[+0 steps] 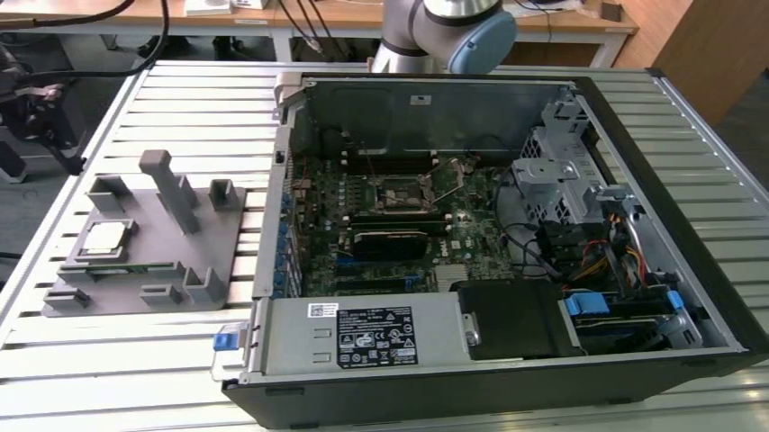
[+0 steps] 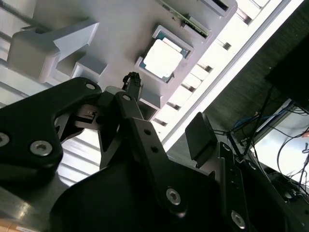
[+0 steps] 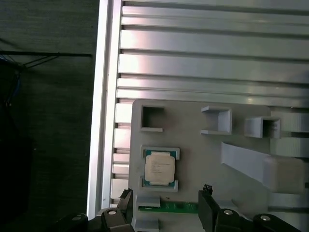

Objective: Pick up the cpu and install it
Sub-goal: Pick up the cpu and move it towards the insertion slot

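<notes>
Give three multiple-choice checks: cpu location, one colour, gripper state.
1. The small flat square cpu with silvery-grey metal top lies: A) between the fingers of the black gripper B) in a pocket of the grey plastic tray C) on the floor.
2. The long narrow memory stick beside it is: A) red B) green C) yellow.
3. The gripper is: A) open, empty B) shut on the cpu C) shut on the memory stick.
Key: 1B, tray walls frame it; 2B, green strip in the first wrist view; 3A, fingers apart, nothing between.
</notes>
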Motion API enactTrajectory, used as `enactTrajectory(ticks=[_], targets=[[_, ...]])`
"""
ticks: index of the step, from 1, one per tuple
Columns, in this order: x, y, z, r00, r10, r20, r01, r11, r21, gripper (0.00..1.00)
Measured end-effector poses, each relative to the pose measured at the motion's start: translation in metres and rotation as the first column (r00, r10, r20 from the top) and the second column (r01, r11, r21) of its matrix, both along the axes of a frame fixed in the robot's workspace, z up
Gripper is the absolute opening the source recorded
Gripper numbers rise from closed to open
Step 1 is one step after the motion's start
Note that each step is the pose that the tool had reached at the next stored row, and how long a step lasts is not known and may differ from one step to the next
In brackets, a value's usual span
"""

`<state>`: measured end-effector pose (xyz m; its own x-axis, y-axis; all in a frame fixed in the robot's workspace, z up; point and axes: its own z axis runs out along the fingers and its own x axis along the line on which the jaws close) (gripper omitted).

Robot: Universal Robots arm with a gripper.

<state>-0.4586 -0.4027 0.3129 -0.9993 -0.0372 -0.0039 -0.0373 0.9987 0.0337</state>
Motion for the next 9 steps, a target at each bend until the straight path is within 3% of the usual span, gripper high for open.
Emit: enactTrajectory(ticks=[9], targets=[[0.000,-0.0034,-0.0124,1.0000,0.000,0.0015,0.000,1.0000,0.0047,0.65]])
